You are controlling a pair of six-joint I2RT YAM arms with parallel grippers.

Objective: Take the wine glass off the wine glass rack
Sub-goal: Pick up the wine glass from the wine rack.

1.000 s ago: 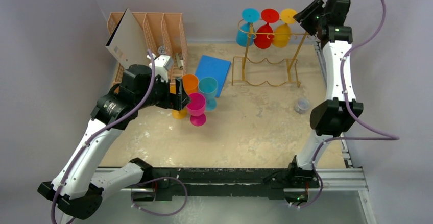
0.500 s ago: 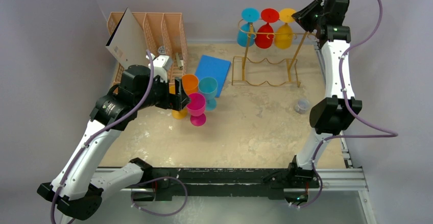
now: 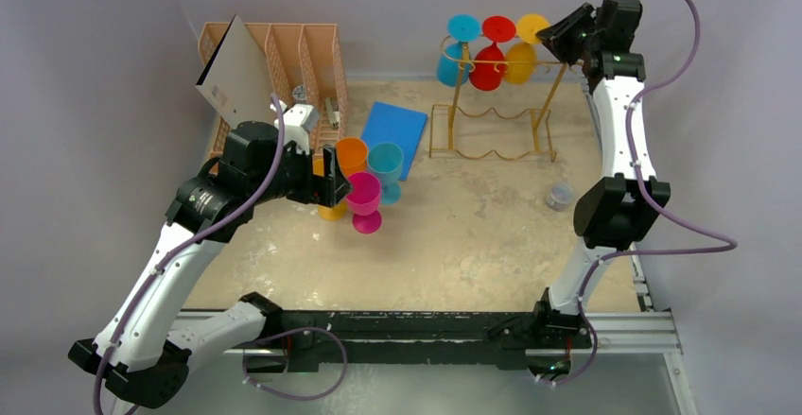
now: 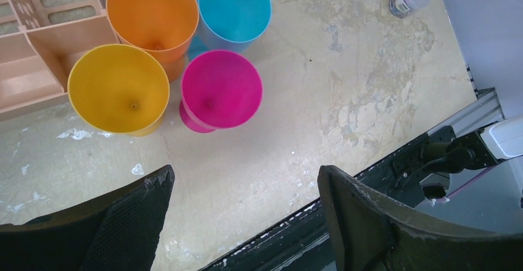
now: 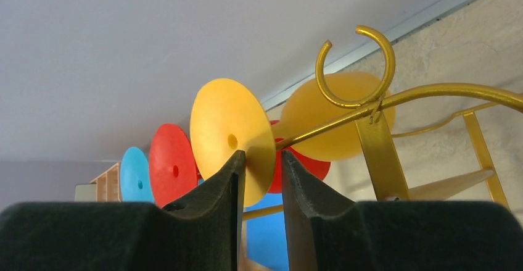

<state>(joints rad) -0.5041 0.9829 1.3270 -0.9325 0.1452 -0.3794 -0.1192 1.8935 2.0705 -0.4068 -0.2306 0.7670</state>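
The gold wire wine glass rack [image 3: 492,136] stands at the back of the table. Three wine glasses hang upside down from its top rail: blue [image 3: 452,63], red [image 3: 489,65] and yellow [image 3: 522,63]. My right gripper [image 3: 558,37] is up at the rail's right end. In the right wrist view its jaws [image 5: 260,154] are closing around the rim of the yellow glass's round foot [image 5: 222,113], one finger on each side, next to the rack's hooked rail [image 5: 376,141]. My left gripper [image 3: 333,174] hovers open and holds nothing [image 4: 247,175].
Beside the left gripper stand orange [image 4: 151,12], teal [image 4: 234,5], magenta [image 4: 222,89] and yellow [image 4: 117,86] cups. A peach file organizer [image 3: 284,56] with a leaning white board [image 3: 232,70] is back left. A blue pad [image 3: 392,127] and a small jar [image 3: 560,195] lie on the table.
The right gripper's jaws have narrowed onto the yellow glass's foot and the wrist has shifted slightly left. The left arm has not moved.
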